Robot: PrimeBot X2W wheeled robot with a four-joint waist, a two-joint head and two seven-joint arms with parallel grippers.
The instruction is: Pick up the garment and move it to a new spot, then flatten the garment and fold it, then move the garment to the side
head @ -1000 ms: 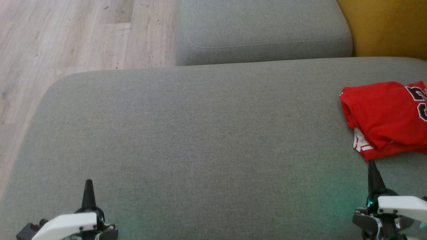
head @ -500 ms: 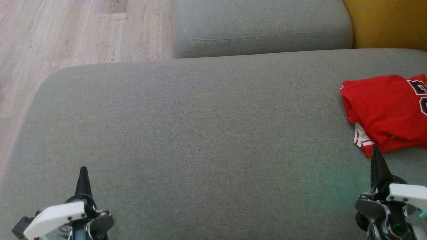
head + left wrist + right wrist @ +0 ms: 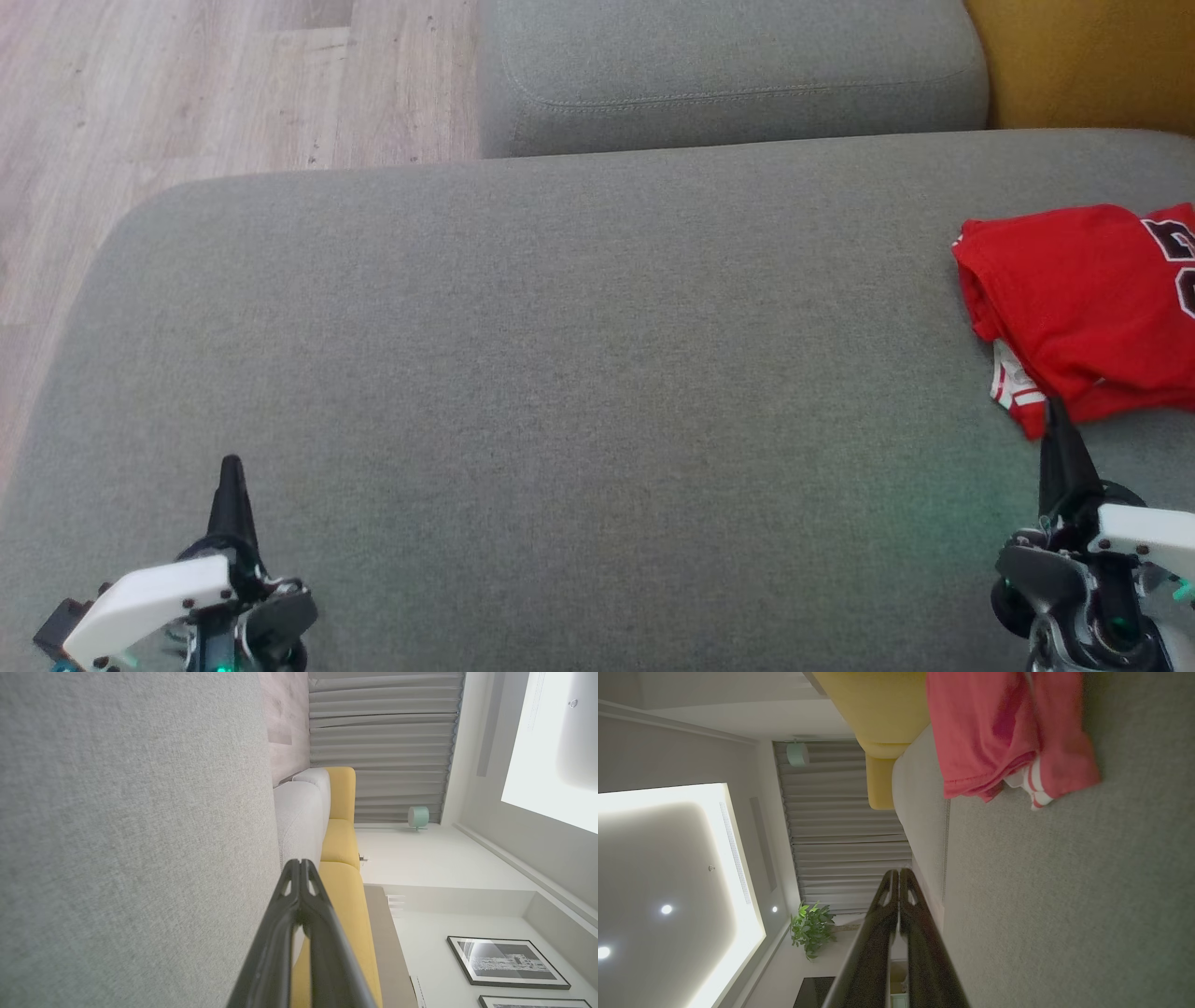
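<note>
the left gripper [image 3: 231, 467] has its two long dark fingers pressed together into one point, with nothing between them; in the left wrist view the tips meet without a gap. it is over the near left part of a broad grey woven-fabric seat cushion [image 3: 560, 373], well apart from the task's thing.

the right gripper [image 3: 1055, 415] is likewise closed tight and empty, its fingers touching along their length in the right wrist view. it is at the near right of the cushion, its tip pointing toward the near edge of the folded red jersey garment [image 3: 1074, 289]. in the head view the tip overlaps that edge, but the right wrist view shows the garment ahead of the fingers with bare cushion between.

the garment lies on the right side of the cushion in a compact folded stack. a white striped trim pokes out at its near left corner, and dark lettering runs off the right edge of the head view.

beyond the cushion, on the far side, sits a smaller grey fabric cushion [image 3: 728, 75]. mustard-yellow upholstery [image 3: 1083, 65] is at the far right and a pale wood plank floor [image 3: 187, 93] at the far left.
</note>
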